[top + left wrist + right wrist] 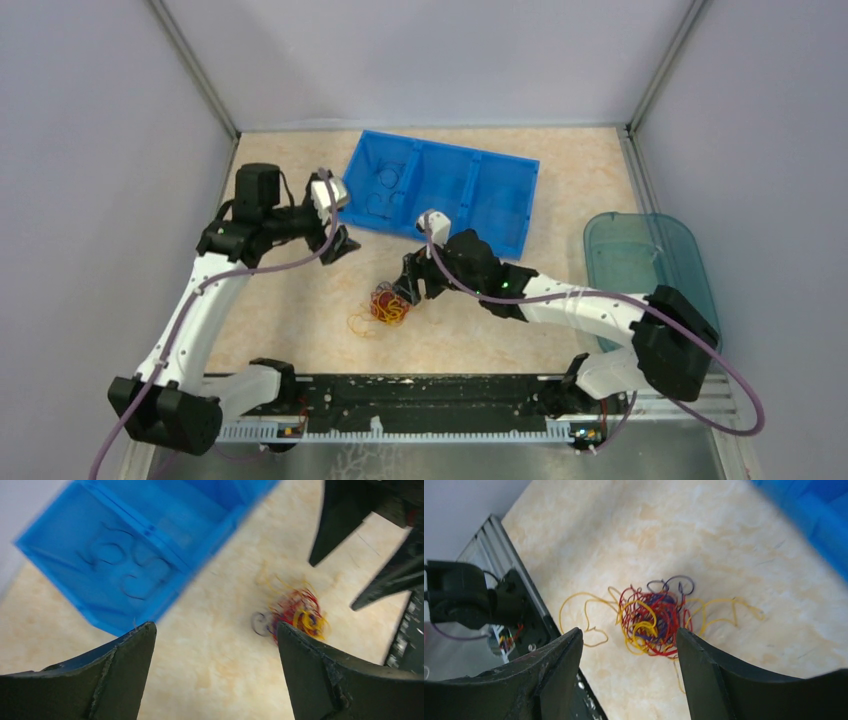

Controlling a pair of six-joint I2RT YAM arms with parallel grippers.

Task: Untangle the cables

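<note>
The right tool [628, 632] is spread, its two dark fingers [704, 680] well apart with nothing pinched between them. In the right wrist view the cables [651, 617] lie just past the fingertips as one tangled clump of red, orange-yellow and dark purple-blue strands, with a few yellow loops straggling out to either side. From above, the right tool [410, 285] sits just beside the cables [388, 305], on their far right side. Whether it touches them cannot be told.

The left tool [214, 630] is also spread wide and holds nothing. In the top view it [338, 243] hangs near the near-left corner of the blue bin [500, 200], apart from the clump. Its wrist view is blurred. It shows the cables [297, 615] on the bench [210, 680], with the right tool's fingers [340, 525] beyond them.

The clump rests on the bare bench [300, 310], near the bin but apart from it. Some dark loops [125, 565] lie inside the bin's [200, 510] left compartment. A translucent teal tub [640, 255] stands at the right edge.
</note>
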